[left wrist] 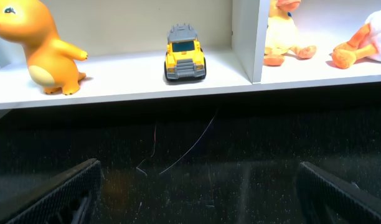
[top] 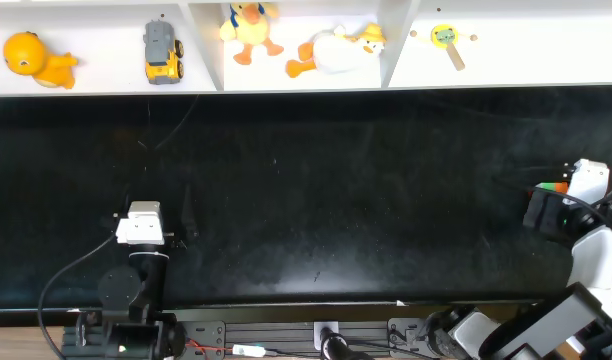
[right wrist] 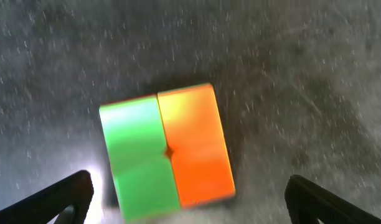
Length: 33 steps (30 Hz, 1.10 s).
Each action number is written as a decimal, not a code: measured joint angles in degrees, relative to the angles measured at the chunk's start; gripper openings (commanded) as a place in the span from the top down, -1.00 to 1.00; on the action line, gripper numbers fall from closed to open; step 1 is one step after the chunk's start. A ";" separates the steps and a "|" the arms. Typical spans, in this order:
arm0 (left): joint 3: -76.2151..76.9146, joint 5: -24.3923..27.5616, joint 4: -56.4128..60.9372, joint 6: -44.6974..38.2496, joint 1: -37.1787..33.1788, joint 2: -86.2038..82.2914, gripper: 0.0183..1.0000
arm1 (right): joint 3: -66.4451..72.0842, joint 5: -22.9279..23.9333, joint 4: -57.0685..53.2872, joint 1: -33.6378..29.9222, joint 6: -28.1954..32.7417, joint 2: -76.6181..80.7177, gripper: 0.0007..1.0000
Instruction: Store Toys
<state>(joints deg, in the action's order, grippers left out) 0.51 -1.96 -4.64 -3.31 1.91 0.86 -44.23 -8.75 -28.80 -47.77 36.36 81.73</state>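
Observation:
A cube (right wrist: 165, 152) with a half green, half orange face showing lies on the black table (top: 336, 200), far right. My right gripper (right wrist: 187, 183) hangs open just above it, a finger on either side and neither touching. From above, a corner of the cube (top: 553, 187) peeks out beside the right wrist. My left gripper (left wrist: 200, 180) is open and holds nothing, low over the table at front left, facing the shelf. On the white shelf (top: 306, 80) are an orange dinosaur (left wrist: 44, 50), a yellow truck (left wrist: 185, 55), a yellow duck plush (top: 250, 30), a white duck plush (top: 336, 50) and a green stick toy (top: 446, 42).
White dividers (left wrist: 248, 37) split the shelf into compartments along the table's far edge. The rightmost compartment holds just the stick toy. A cable (top: 61, 275) loops by the left arm's base.

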 measured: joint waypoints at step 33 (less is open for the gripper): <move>0.00 0.00 0.00 0.00 0.00 0.00 -1.00 | -0.33 -2.40 2.03 5.57 -8.44 -2.64 -0.11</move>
<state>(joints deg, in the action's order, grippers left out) 0.51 -1.96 -4.64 -3.31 1.91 0.86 -44.56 -11.16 -26.76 -42.19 27.92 79.09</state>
